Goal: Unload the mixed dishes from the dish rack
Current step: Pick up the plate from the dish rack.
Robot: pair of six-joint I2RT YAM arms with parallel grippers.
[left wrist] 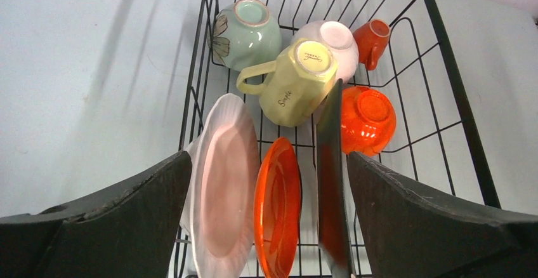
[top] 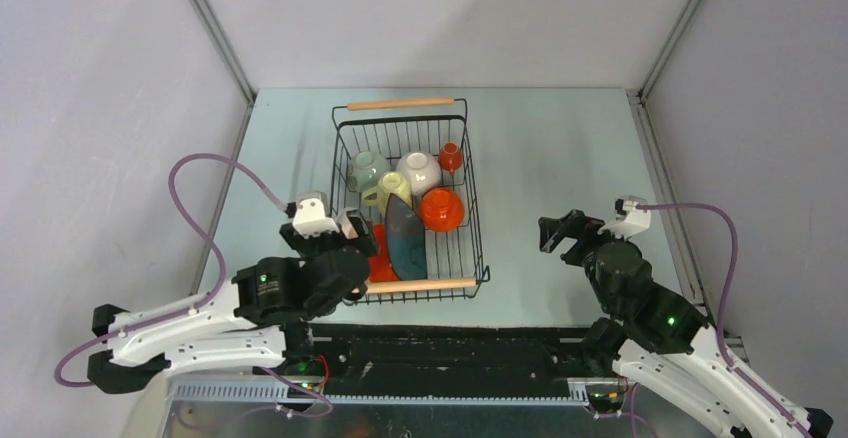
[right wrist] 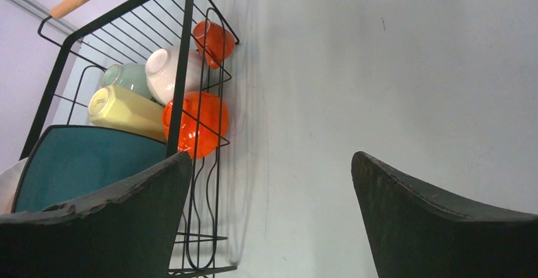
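Note:
The dish rack (top: pixel 400 104) stands mid-table, holding the teal square plate (top: pixel 406 238), orange plate (top: pixel 380 255), orange bowl (top: pixel 441 209), small orange cup (top: pixel 451 157), a white bowl (top: pixel 418 171), the pale green bowl (top: pixel 366 169) and the yellow mug (top: pixel 392 190). My left gripper (top: pixel 345 233) is open and empty over the rack's near end. In the left wrist view its jaws (left wrist: pixel 266 160) straddle a white dish standing on edge (left wrist: pixel 222 183), the orange plate (left wrist: pixel 278 202) and the edge-on teal plate (left wrist: pixel 331 183). My right gripper (top: pixel 565 233) is open and empty, to the right of the rack.
The right wrist view shows the rack's side wires (right wrist: pixel 185 37) to the left of my open right gripper (right wrist: pixel 269 157), with bare table under it. Grey walls enclose the table on three sides. The rack's near wooden handle (top: pixel 420 285) lies close to the arm bases.

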